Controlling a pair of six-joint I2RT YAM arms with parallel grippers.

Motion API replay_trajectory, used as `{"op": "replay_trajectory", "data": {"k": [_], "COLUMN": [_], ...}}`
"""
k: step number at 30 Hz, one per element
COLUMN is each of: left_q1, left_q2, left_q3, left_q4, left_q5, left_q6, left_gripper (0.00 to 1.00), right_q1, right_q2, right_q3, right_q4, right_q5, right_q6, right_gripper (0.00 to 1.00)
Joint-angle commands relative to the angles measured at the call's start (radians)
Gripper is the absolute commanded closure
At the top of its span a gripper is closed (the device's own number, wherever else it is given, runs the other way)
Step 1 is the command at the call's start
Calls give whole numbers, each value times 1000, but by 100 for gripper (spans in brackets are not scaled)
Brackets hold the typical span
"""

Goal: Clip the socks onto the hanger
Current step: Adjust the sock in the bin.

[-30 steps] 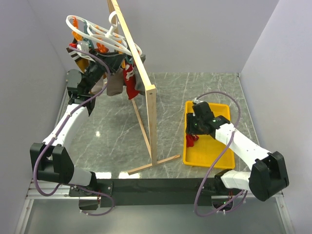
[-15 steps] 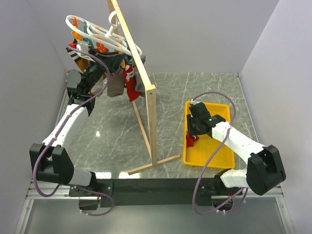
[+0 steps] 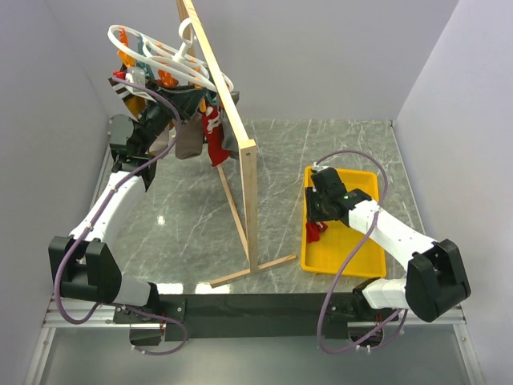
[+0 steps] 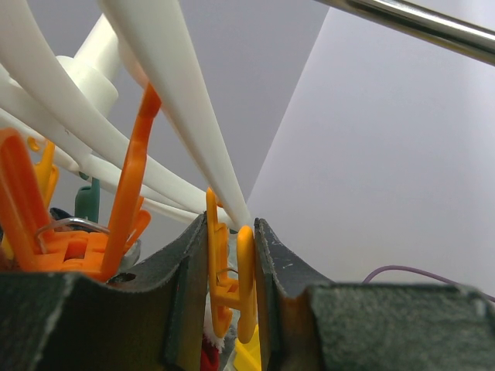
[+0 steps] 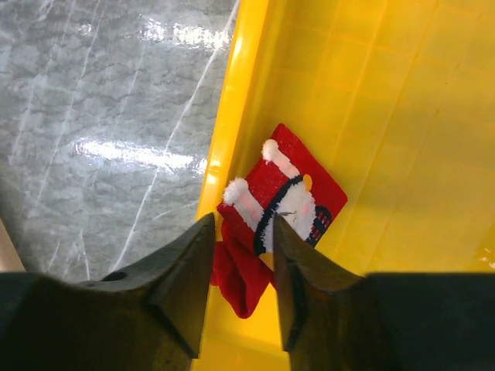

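You are working the pickup step, your right tool [image 5: 241, 232] hovering narrowly parted over the red sock [image 5: 286, 193] lying inside the yellow tray [image 5: 371, 116] against its wall, while your left tool [image 4: 230, 255], well apart from that tray, is pinching an orange clip [image 4: 228, 290] on the white hanger [image 4: 155, 93]; the next move is calling for lowering and closing on the soft fabric.

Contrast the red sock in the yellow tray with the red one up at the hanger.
The tray sock lies crumpled against the yellow tray's wall; the hung sock dangles below the hanger. The right end effector hovers open over the tray sock; the left end effector, up at the hanger, pinches an orange clip, not the hung sock. Both are bright red.
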Motion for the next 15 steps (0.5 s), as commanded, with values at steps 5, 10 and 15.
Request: {"op": "replay_trajectory", "data": {"k": [5, 10, 15], "left_q1": [10, 10, 10], "left_q2": [-59, -55, -50], "left_q3": [1, -2, 6], "left_q4": [41, 49, 49], "left_q5": [-20, -17, -14], "left_q6": [34, 26, 28], "left_gripper": [84, 84, 84], "right_q1": [17, 26, 43], "right_q2": [29, 37, 75], "right_q3": [13, 10, 30], "right_q4": [18, 25, 11], "right_q5": [40, 31, 49], "right_q6": [-33, -33, -41], "right_gripper": [63, 63, 60]}}
